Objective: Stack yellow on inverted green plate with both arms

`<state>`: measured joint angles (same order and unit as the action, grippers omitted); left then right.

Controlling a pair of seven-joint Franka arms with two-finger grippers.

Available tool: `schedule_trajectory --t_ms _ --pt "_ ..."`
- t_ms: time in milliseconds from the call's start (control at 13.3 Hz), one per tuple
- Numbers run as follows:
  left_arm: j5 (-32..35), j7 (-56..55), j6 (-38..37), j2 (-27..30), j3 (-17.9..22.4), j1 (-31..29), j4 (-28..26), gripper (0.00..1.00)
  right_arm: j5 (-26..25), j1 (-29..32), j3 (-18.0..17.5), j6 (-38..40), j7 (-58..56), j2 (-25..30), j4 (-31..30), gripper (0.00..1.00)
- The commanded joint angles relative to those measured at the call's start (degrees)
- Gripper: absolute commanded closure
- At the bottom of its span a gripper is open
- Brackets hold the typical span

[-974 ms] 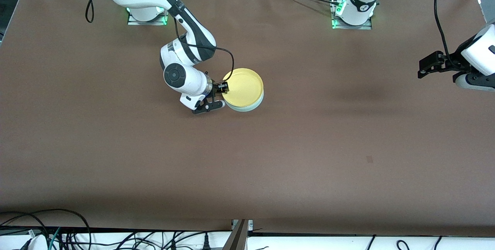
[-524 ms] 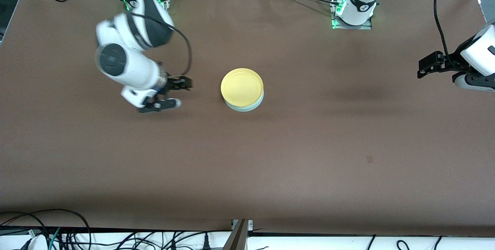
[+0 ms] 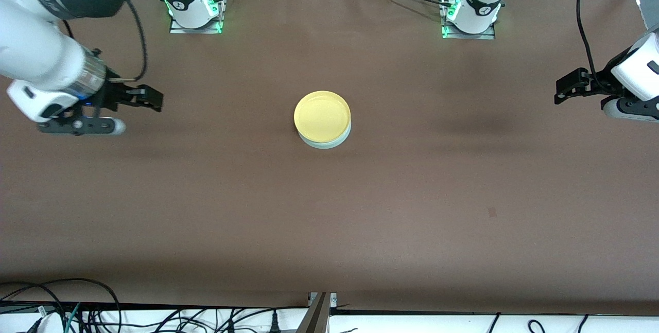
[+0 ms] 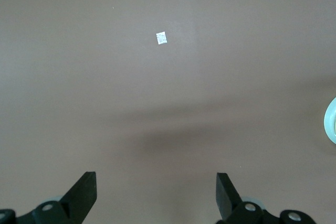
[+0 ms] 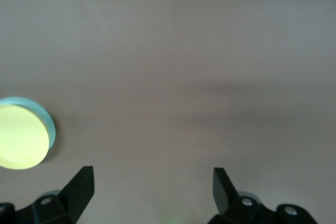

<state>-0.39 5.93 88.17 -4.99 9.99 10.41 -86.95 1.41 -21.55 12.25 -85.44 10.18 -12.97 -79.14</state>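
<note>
Brown cloth is covering the whole table [image 3: 412, 194]. Near its middle, the round, shallow, bright yellow plastic plate [image 3: 322, 116] is resting on the inverted pale mint-green plate [image 3: 325, 141], so the stack is judged complete. Both grippers are being held well apart from it, jaws released and empty: the right gripper [image 3: 131, 111] over the right arm's end, the left gripper [image 3: 565, 88] over the left arm's end, the right arm clearly nearer.
</note>
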Motion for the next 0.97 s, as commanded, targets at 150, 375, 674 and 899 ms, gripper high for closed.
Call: schedule_trajectory --t_ms 150,375,674,899 --pt "-0.8 0.7 -0.7 -1.4 0.0 0.1 1.8 0.0 -1.6 10.9 -4.6 1.9 -11.3 2.7 -3.1 0.0" --pt "-0.9 0.6 -0.7 -1.3 -0.1 0.1 1.8 0.0 -6.2 22.0 -16.0 -9.8 -11.8 12.5 -17.0 0.0" --pt "-0.8 0.7 -0.7 -1.4 -0.8 0.1 2.1 0.0 -2.1 20.2 -8.6 -9.4 -9.5 14.6 -19.6 0.0" --pt "-0.8 0.7 -0.7 -2.7 -0.8 0.1 4.5 0.0 -2.4 20.7 -8.7 -8.8 -9.7 14.6 -19.2 0.0"
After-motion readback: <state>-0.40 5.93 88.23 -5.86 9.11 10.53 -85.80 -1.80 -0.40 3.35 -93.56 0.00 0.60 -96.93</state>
